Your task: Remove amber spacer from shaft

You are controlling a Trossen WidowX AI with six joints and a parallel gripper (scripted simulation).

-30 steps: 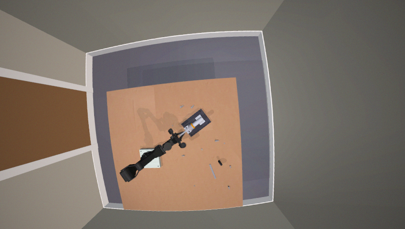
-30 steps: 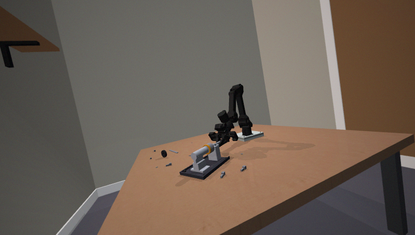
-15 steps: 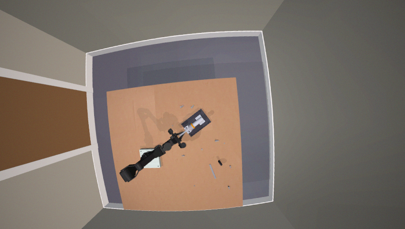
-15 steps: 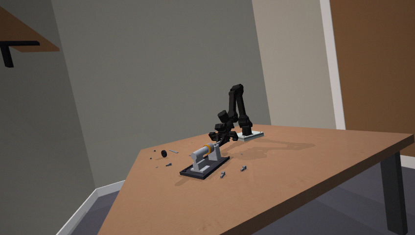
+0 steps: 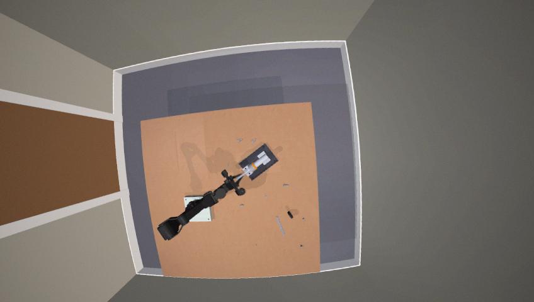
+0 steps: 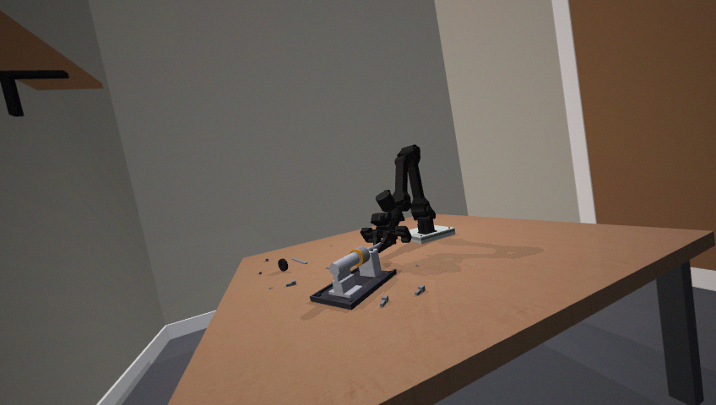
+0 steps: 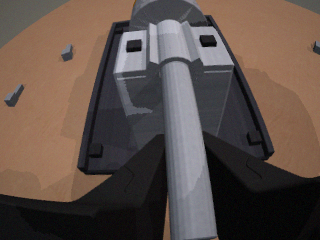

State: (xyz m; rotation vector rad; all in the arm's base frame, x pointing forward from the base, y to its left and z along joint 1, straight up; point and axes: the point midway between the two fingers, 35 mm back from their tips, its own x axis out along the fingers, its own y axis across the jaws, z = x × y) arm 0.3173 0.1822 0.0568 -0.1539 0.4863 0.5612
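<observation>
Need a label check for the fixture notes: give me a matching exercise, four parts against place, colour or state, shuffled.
1. gripper
2. amber spacer
3. base tray
4. black disc

A. dark, under the supports
B. on edge on the table
C. shut on the shaft
D. between grey parts, not dropped

Pairs: 1-C, 2-D, 3-A, 4-B
</observation>
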